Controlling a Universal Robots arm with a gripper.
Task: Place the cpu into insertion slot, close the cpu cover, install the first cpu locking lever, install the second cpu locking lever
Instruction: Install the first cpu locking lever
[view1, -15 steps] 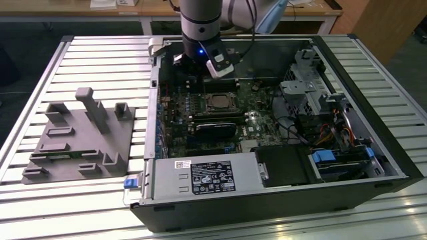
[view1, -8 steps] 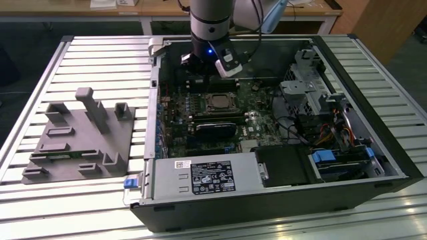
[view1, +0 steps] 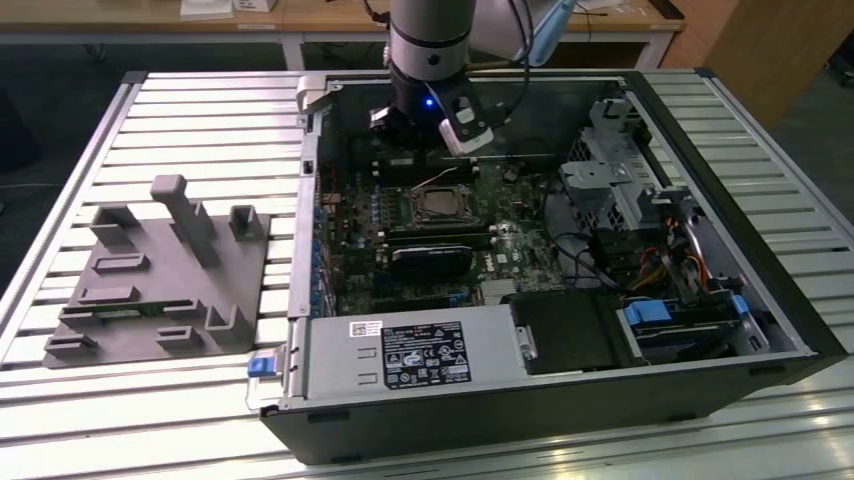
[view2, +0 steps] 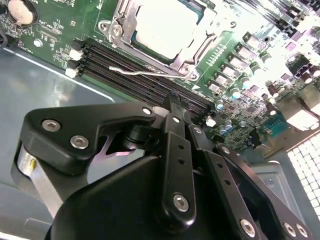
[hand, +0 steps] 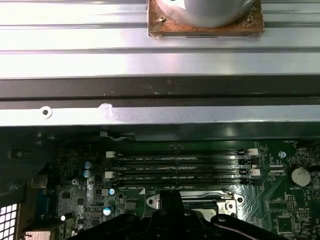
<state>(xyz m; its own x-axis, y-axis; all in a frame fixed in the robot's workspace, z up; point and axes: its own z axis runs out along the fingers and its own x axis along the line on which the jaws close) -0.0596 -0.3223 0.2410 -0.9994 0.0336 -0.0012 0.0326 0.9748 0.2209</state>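
Gripper (view2: 173, 102), 1: closed, empty, near cpu (view2: 165, 25) seated under cpu cover (view2: 122, 30). Surface: slatted metal table (view1: 80, 400). Room: wooden desk (view1: 134, 15) behind.

Light glares white off the cpu (view2: 167, 25) in the second wrist view — the computer case (view1: 561, 415) interior lies dim.

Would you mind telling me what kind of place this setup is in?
Probably a robotics lab or workshop bench: an open computer case lies on a slatted metal table, a robot arm reaches into it, and wooden desks stand behind.
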